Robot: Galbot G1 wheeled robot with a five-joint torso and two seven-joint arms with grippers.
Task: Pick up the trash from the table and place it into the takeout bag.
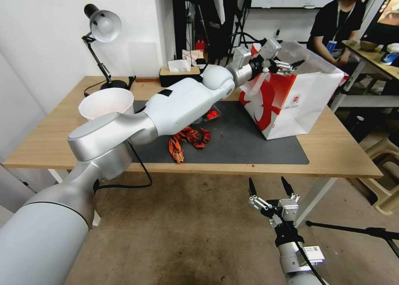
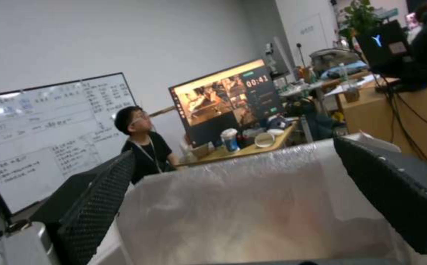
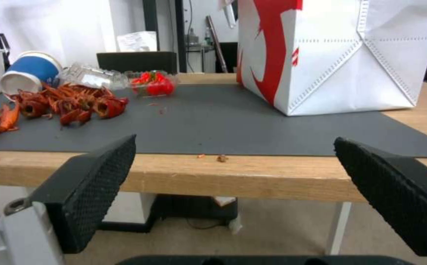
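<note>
Nearest, the right hand (image 1: 269, 189) is held level just off the front edge of the wide light-wood worktop (image 1: 54, 145), over the floor, its black fingers spread wide and empty. On the worktop's large dark grey mat (image 1: 249, 145) lies a scatter of red-orange crayfish shells (image 1: 188, 140); beside them in the right wrist view are a blue-and-white paper cup (image 3: 30, 71) tipped on its side, a crumpled clear plastic container (image 3: 88, 76) and a small clear tub with red pieces (image 3: 152, 84). A white paper bowl (image 1: 107, 102) stands at the mat's left edge. Farther back and to the right, the large boxy red-and-white paper takeout bag (image 1: 291, 104) stands partly on the mat, tilted, with a small red logo on its white side and a clear plastic liner (image 2: 252, 198) rising from its mouth. The left hand (image 1: 287, 65) reaches over that open mouth, fingers wide apart, holding nothing, just above the liner. Behind stand a black desk lamp (image 1: 102, 48) and a tissue box (image 1: 179, 72).
</note>
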